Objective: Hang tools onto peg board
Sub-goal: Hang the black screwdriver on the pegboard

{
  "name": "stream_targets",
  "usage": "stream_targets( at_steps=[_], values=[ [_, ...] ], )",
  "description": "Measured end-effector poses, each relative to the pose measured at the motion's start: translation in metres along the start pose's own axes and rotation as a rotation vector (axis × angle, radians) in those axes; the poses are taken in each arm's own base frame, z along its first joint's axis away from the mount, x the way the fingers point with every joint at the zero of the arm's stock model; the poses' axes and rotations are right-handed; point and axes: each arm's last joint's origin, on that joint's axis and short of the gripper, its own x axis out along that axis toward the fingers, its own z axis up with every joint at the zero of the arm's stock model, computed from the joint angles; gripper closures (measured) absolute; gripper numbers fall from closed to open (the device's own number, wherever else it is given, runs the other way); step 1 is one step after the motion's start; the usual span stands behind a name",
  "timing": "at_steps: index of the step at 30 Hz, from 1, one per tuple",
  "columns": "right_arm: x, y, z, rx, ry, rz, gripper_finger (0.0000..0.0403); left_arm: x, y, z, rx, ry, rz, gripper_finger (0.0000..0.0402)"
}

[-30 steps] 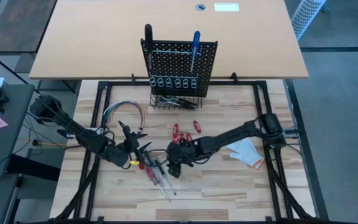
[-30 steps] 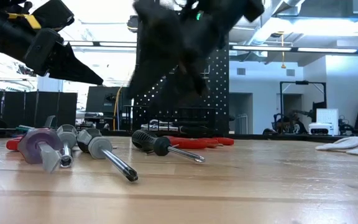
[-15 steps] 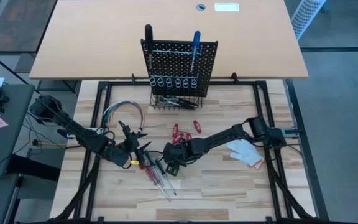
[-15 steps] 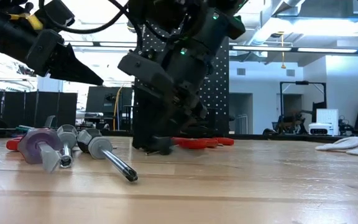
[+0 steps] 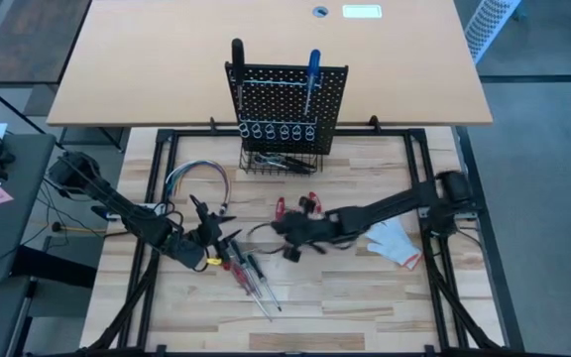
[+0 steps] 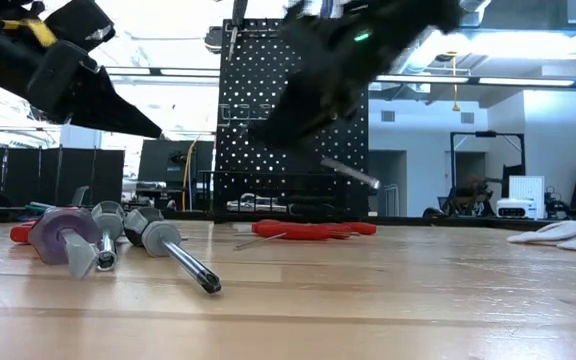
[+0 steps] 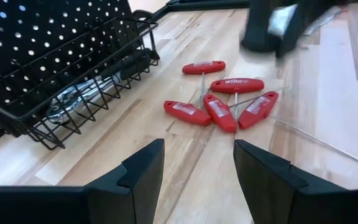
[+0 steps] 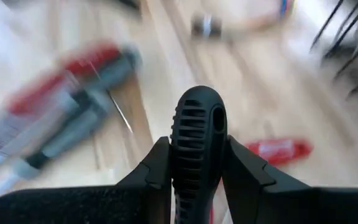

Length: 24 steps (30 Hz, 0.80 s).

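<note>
The black peg board [image 5: 285, 97] stands at the table's far side with a wire basket [image 5: 280, 161] at its base. A black-handled [image 5: 236, 52] and a blue-handled screwdriver [image 5: 313, 63] hang on it. My right gripper [image 5: 293, 236] is shut on a black-handled screwdriver [image 8: 197, 130] above the table's middle. My left gripper [image 5: 212, 234] is open and empty, just above several screwdrivers [image 5: 251, 274] that lie on the table. Red-handled tools [image 5: 300, 205] lie in front of the basket. My right gripper pinches the screwdriver's ribbed black handle [image 8: 197, 155] between its two fingers [image 8: 155, 163]. The handle's butt end sticks out past the fingertips. The screwdriver is lifted clear of the table and tilted, and its metal shaft [image 6: 352, 176] slants down below the gripper.
A bundle of coloured wires [image 5: 196, 178] lies at the left, behind my left gripper. A white glove [image 5: 395, 243] lies at the right. The red-handled tools also show in the left wrist view [image 7: 222, 102], with the basket [image 7: 73, 87] to the left of them.
My right gripper has come down on the black-handled screwdriver that lay on the table, taken hold of it and lifted it clear. It has then gone up and toward the table's right and far side. The screwdriver now hangs tilted in the air.
</note>
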Motion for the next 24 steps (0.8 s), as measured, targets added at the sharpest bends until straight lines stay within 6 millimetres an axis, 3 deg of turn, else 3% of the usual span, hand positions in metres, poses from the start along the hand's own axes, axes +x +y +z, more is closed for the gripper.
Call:
stream_targets(
  at_steps=[5, 11, 18, 24],
  values=[
    [-0.046, -0.025, -0.012, 0.022, -0.414, 0.165, 0.0306, 0.017, -0.014, -0.003, -0.011, -0.052, -0.004, 0.0212],
    [-0.070, -0.035, -0.012, -0.018, -0.776, 0.295, 0.0306, 0.051, -0.035, 0.006, -0.044, -0.220, -0.238, 0.0212],
    [-0.084, -0.026, 0.003, -0.124, -0.936, 0.332, 0.0306, 0.099, -0.051, 0.040, -0.142, -0.351, -0.415, 0.0212],
    [-0.087, -0.018, 0.011, -0.180, -0.956, 0.358, 0.0306, 0.112, -0.056, 0.070, -0.169, -0.424, -0.413, 0.0212]
  ],
)
